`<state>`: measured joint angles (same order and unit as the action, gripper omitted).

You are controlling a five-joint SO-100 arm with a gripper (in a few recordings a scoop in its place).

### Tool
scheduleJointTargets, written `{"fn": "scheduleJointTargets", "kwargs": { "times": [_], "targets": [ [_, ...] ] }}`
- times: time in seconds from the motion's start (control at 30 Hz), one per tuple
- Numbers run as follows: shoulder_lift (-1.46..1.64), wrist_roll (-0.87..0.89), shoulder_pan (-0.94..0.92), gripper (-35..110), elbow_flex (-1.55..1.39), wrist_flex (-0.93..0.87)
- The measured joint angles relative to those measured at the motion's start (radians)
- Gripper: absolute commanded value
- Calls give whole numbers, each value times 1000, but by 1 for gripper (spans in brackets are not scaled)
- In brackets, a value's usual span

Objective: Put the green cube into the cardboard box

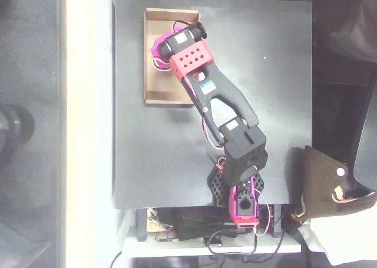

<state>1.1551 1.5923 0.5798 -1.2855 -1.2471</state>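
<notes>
Black square table, tan cardboard box near its far-left corner, arm base at near edge

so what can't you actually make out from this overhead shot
- The green cube: I cannot find it; the arm's pink and black wrist covers the middle of the cardboard box.
- The gripper: a pink part shows past the wrist, over the box, but the wrist hides the jaws, so open or shut is unclear.
- The box's right wall: partly hidden by the arm.

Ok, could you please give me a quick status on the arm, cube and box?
Gripper over the box, jaws hidden from overhead. Cube not made out. Arm blocking part of the box.
</notes>
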Motion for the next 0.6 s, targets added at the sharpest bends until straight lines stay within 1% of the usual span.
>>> {"fn": "scheduleJointTargets", "kwargs": {
  "times": [0.13, 0.43, 0.6],
  "targets": [
    [0, 0, 0, 5, 0, 0],
    [0, 0, 6, 29, 0, 0],
    [0, 0, 0, 33, 0, 0]
  ]
}}
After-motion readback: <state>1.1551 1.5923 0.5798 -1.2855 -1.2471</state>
